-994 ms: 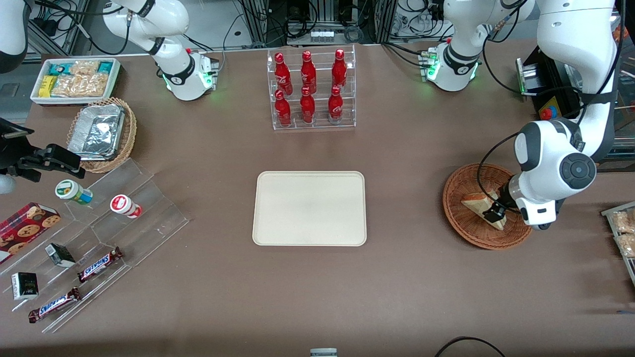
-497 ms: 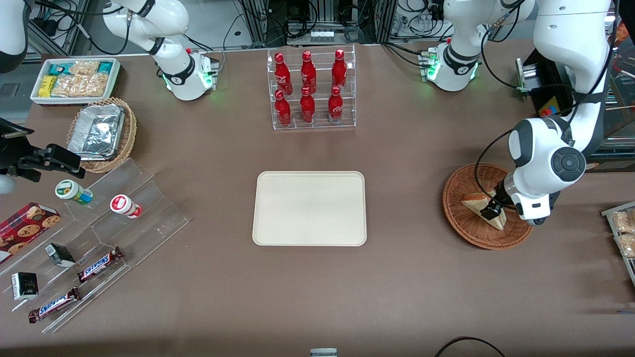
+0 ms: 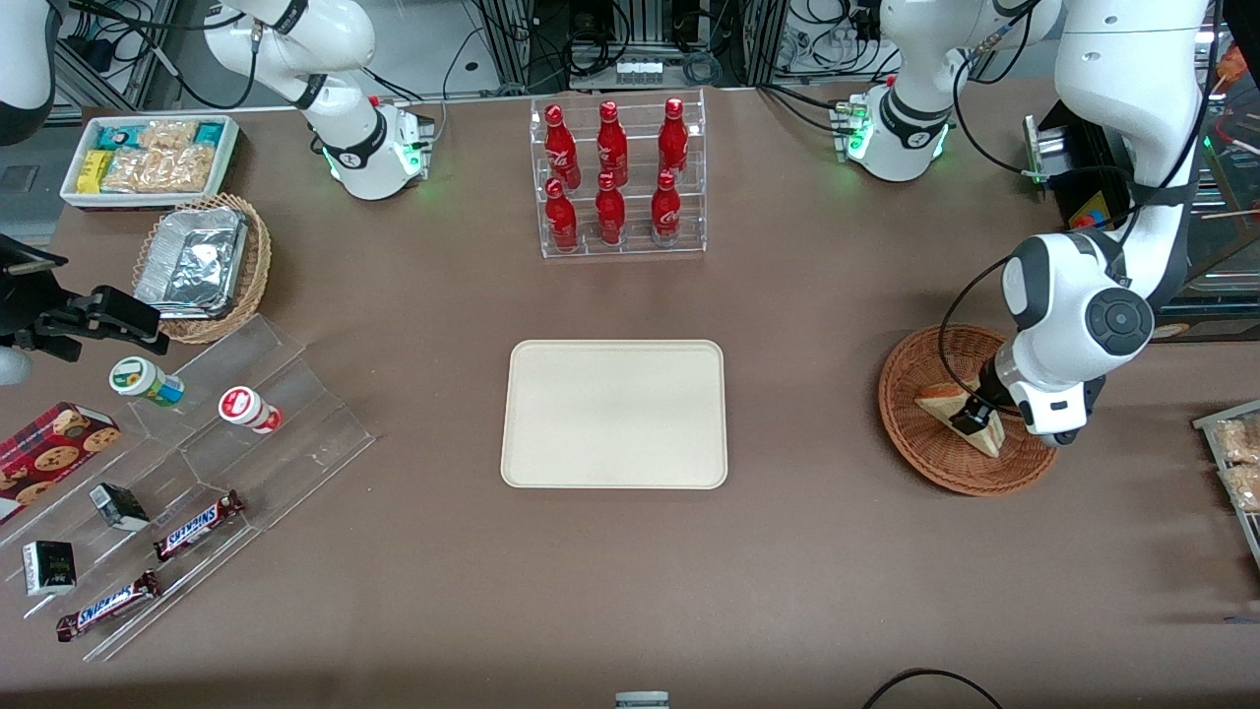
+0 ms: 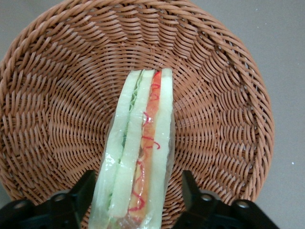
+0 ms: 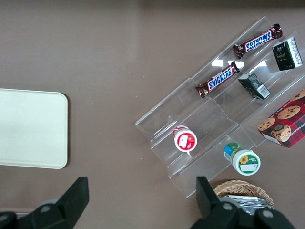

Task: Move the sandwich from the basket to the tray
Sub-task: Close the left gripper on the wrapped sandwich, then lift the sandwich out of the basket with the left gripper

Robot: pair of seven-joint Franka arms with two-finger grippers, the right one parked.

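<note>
The sandwich (image 3: 947, 404) is a wrapped wedge of pale bread with red and green filling, standing on edge in the reddish-brown wicker basket (image 3: 915, 448) toward the working arm's end of the table. My gripper (image 3: 973, 418) is down in the basket, open, with one finger on each side of the sandwich's end. In the wrist view the sandwich (image 4: 140, 143) runs between the two black fingers (image 4: 86, 188) of the gripper (image 4: 138, 181), and the basket (image 4: 57, 95) fills the view around it. The cream tray (image 3: 614, 414) lies bare at the table's middle.
A clear rack of red bottles (image 3: 615, 177) stands farther from the camera than the tray. Toward the parked arm's end are a tan basket with a foil container (image 3: 202, 266), a white bin of snacks (image 3: 148, 158) and an acrylic stand with candy bars (image 3: 197, 473). Packets (image 3: 1235, 458) lie beside the basket.
The arm's wrist has shifted slightly toward the tray and away from the camera, bringing the gripper further along the sandwich. The sandwich and basket have not moved.
</note>
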